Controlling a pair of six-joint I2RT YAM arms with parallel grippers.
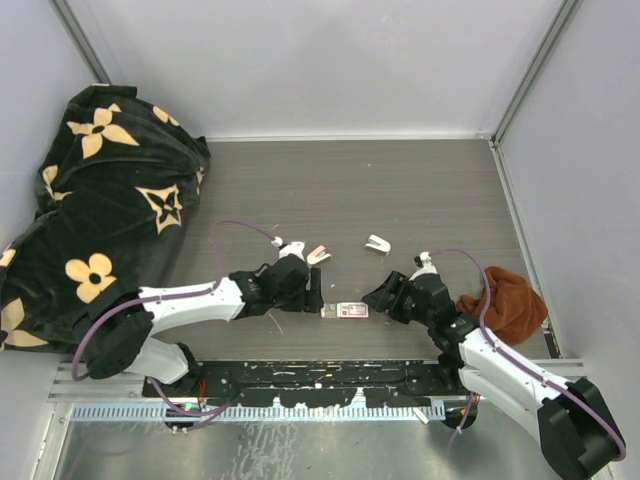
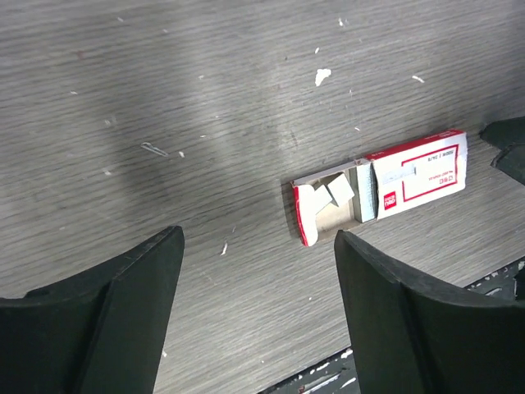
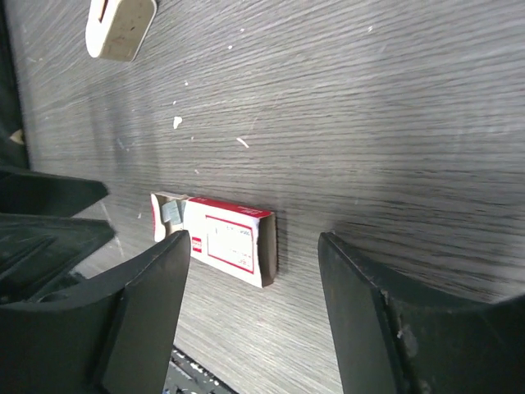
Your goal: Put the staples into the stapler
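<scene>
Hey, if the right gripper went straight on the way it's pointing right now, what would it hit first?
The right gripper would most likely meet the staple box, which lies right ahead, in line with the gap between its open fingers. The left gripper sits just beyond. Depth is unclear, so the fingers may straddle the box.

Top view bright, light soft and even, coming from above. Shadows under arms small, faint. Left wrist view: grey table has pale shine, dim smudgy shadow at left. Black fingers close up, very dark, edges slightly soft. Staple box sharp, label words too small to read. Right wrist view clear, same soft shadows.
</scene>
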